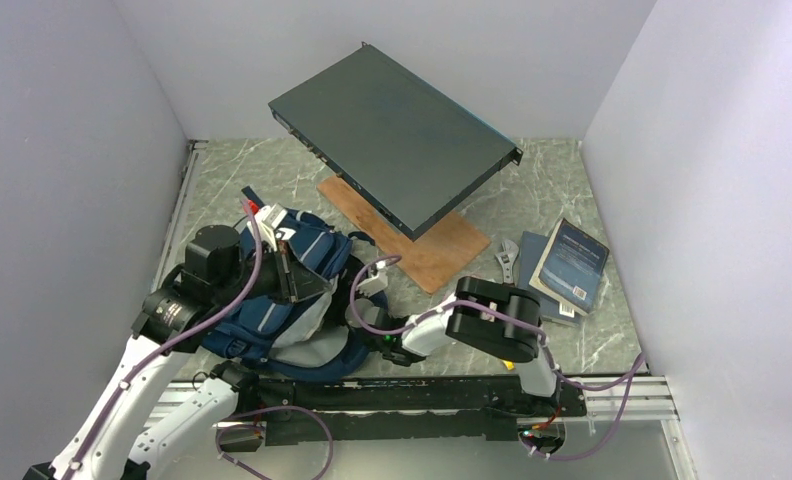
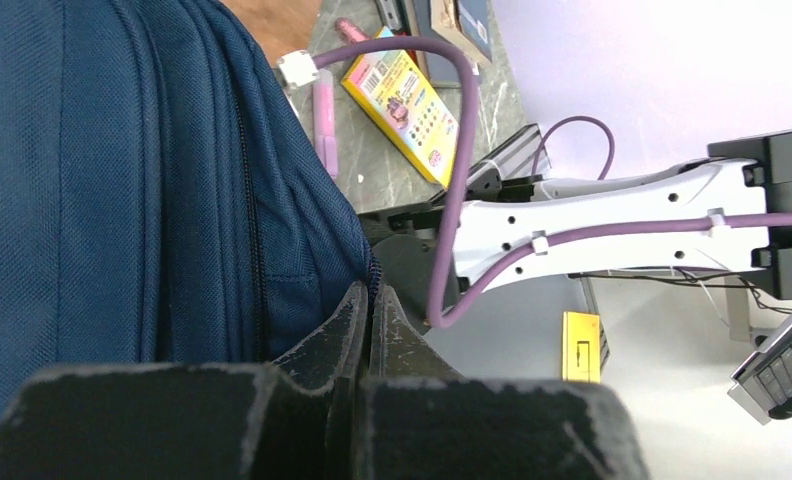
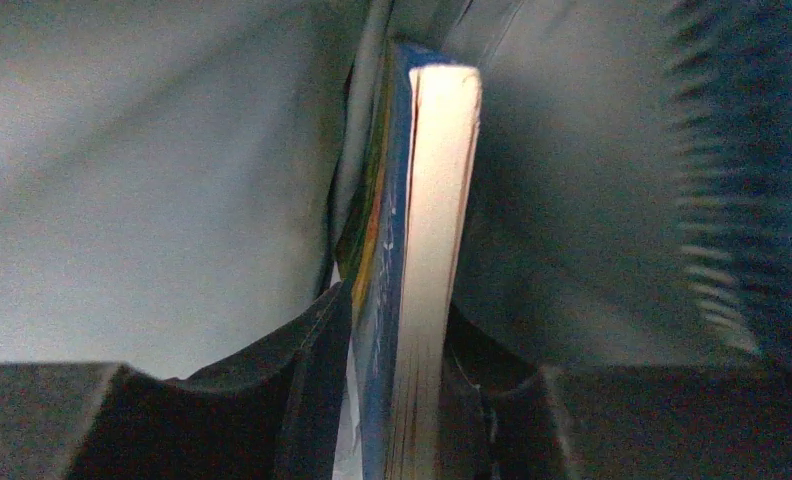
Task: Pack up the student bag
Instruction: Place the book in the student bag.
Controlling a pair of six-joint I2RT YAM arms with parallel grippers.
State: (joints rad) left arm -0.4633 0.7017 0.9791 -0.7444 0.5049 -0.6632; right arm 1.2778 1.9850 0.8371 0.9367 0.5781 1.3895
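Book-insertion step: student bag on table near-left, left gripper jaws pinching its rim, right gripper jaws flanking a book inside (clamped or loose, cannot tell); next likely needs release, then withdrawal.

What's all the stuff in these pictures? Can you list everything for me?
backpack: one, navy blue with grey stripes, left side of table
book: one, blue cover, inside the backpack
stacked books: two, dark blue, right side of table
wrench: one, silver, just left of the stacked books
flat box: one, dark grey, at the back
board: one, brown wood, under the flat box
small box: one, yellow, beside the backpack
sticks: two, pink, next to the small box
table: one, grey marbled
left gripper: one, black, shut on the backpack's fabric
right gripper: one, black, inside the backpack, book between its fingers
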